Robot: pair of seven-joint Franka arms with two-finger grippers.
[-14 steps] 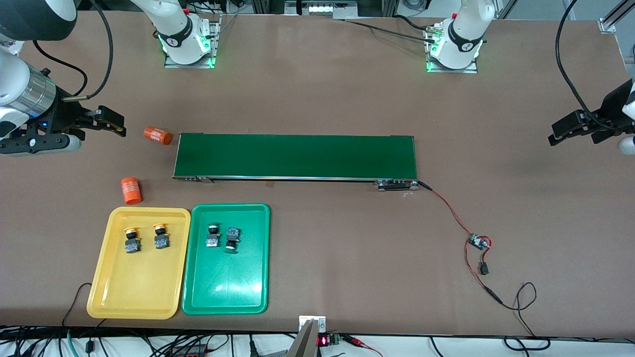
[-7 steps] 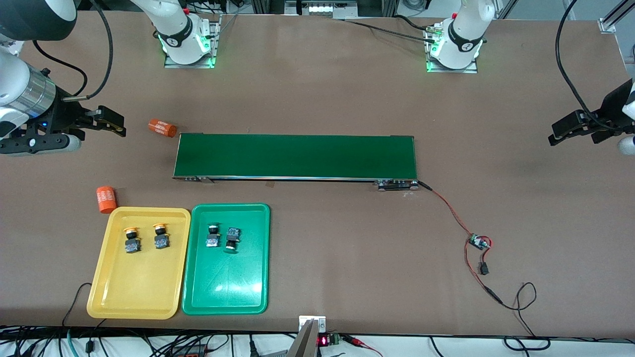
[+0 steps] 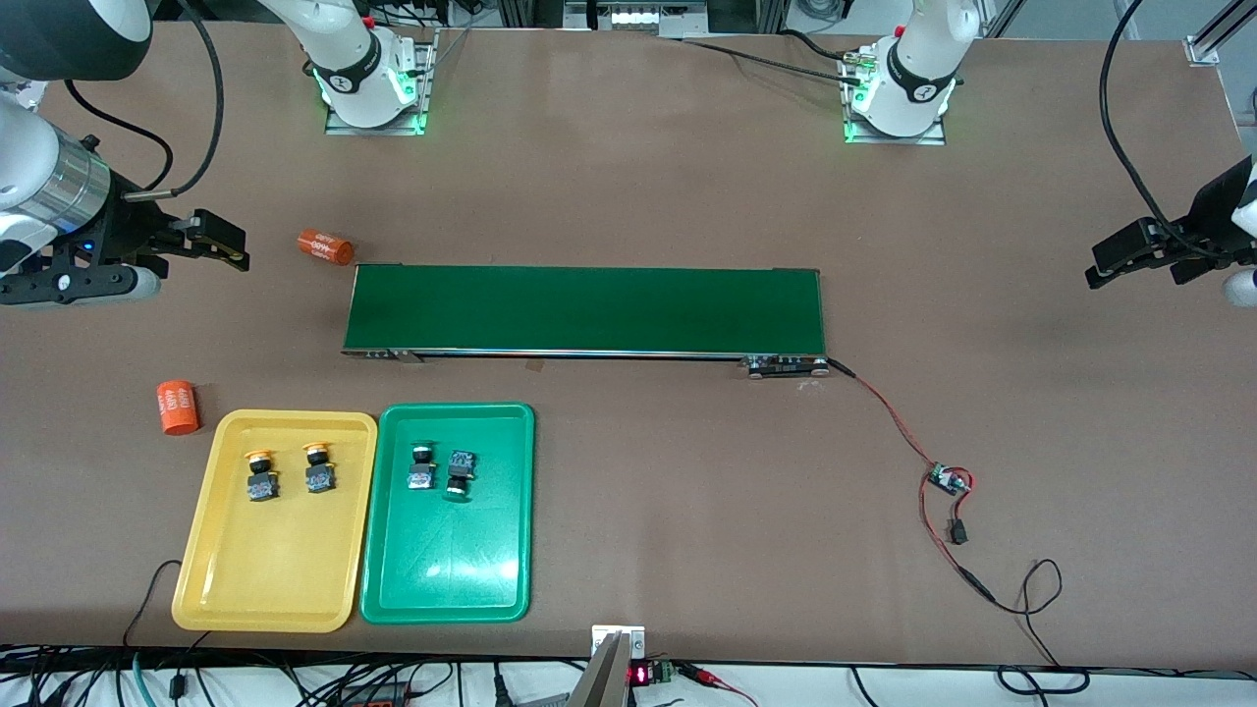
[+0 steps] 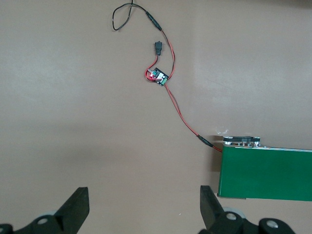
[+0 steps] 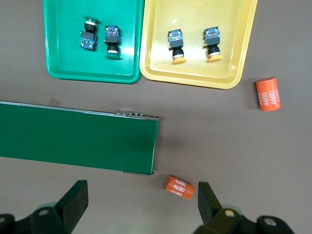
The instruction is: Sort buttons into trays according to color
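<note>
All four buttons (image 3: 358,469) already lie lower-left in their matching trays (image 3: 275,589), nearest the wide-open, empty right pincer (image 3: 211,241); left pincer (image 3: 1129,257) waits wide-open.

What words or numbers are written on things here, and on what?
"4680": white print, repeated, on the orange cylinder by the conveyor belt.
Orange cylinder beside the yellow tray: white print, too blurred to read.
Small red display at the table edge: unreadable.
</note>
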